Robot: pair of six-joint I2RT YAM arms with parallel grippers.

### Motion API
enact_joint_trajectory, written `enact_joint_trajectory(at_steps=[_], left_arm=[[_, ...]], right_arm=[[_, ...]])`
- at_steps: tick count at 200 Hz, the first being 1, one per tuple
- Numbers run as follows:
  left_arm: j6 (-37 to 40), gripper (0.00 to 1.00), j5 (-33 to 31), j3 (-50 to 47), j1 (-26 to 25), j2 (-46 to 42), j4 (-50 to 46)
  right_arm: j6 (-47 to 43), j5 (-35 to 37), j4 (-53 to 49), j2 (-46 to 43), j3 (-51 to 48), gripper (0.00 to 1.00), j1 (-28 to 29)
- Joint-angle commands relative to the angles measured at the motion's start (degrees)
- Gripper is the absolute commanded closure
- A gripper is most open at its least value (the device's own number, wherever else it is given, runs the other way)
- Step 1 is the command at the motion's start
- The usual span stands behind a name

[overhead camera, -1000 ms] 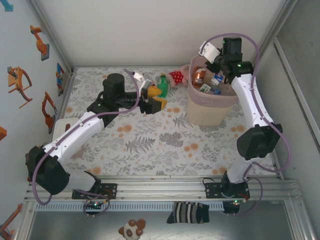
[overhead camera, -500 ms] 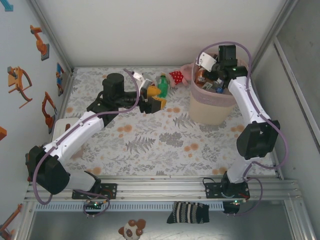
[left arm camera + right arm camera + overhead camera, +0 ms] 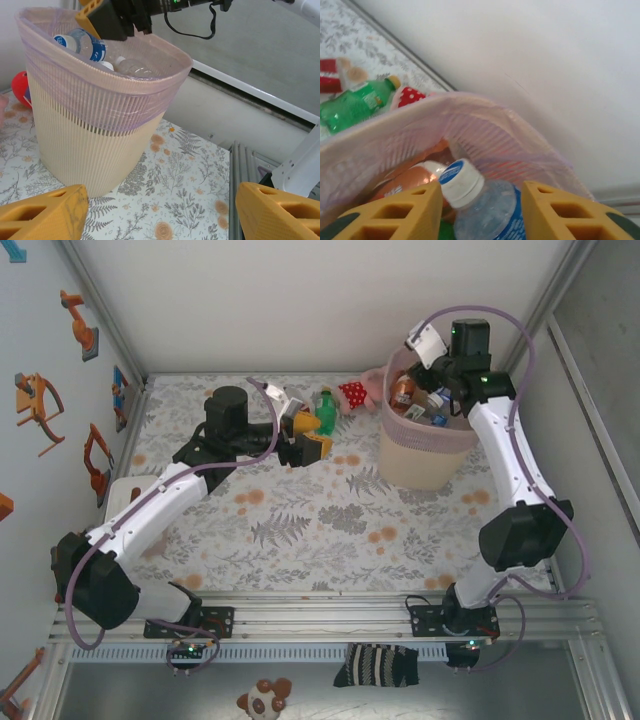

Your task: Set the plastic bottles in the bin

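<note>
**Bench [image 3: 300, 525] with floral cover, top view and both wrist views.**

- **Bin:** The bin [image 3: 428, 460], pink at the rim and beige below, stands upright at the far right of the bench. It holds several bottles heaped on one another.
- **Right pincer:** The right pincer [image 3: 480, 214] hangs over the bin's mouth, with its yellow fingers [image 3: 402, 212] reaching down inside the rim.
  - The fingers stand partly apart, one on each side of a clear bottle [image 3: 476, 196] with a white cap and blue label. This bottle lies on top of the heap, its cap pointing away from the wrist.
  - The bottle fills most of the gap between the fingers. Whether they press on it cannot be told.
  - An orange-brown bottle [image 3: 406, 181] lies just beside and below the clear bottle, against the bin's wall.
- **Left pincer:** The left pincer [image 3: 310, 436] hovers over the middle of the far bench, well apart from the bin and aimed toward it. Its jaws are spread wide with nothing between them.
- **Outside the bin:** A green bottle [image 3: 326, 410] with a yellow cap rests on the bench just beyond the left pincer's far finger. A red white-dotted soft item [image 3: 353, 393] lies between the green bottle and the bin.
</note>
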Motion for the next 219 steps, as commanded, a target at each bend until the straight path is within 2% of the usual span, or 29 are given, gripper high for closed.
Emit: enact_joint_trajectory(at_steps=[1, 21, 69, 127, 175, 219], left_arm=[[-0.7, 0.23, 0.1, 0.2, 0.4, -1.8, -0.6], [-0.6, 0.23, -0.1, 0.1, 0.3, -2.0, -1.0], [-0.5, 0.23, -0.8, -1.4, 0.5, -3.4, -0.9], [-0.1, 0.23, -1.6, -2.5, 0.4, -4.8, -1.4], [0.6, 0.23, -2.0, -2.7, 0.5, -5.7, -2.4], [0.2, 0.23, -2.4, -2.9, 0.5, -5.3, -1.9]], right_arm=[[18.3, 4.1, 2.0, 3.3, 4.9, 0.64, -1.5], [24.7, 4.6, 1.4, 6.3, 8.1, 0.72, -2.2], [28.0, 2.2, -2.4, 11.6, 8.9, 0.76, -3.1], [28.6, 5.1, -6.5, 2.7, 0.3, 0.76, -3.1], [28.2, 7.6, -12.0, 0.4, 5.4, 0.75, -3.1], [34.5, 5.5, -11.0, 3.3, 6.0, 0.75, -4.5]])
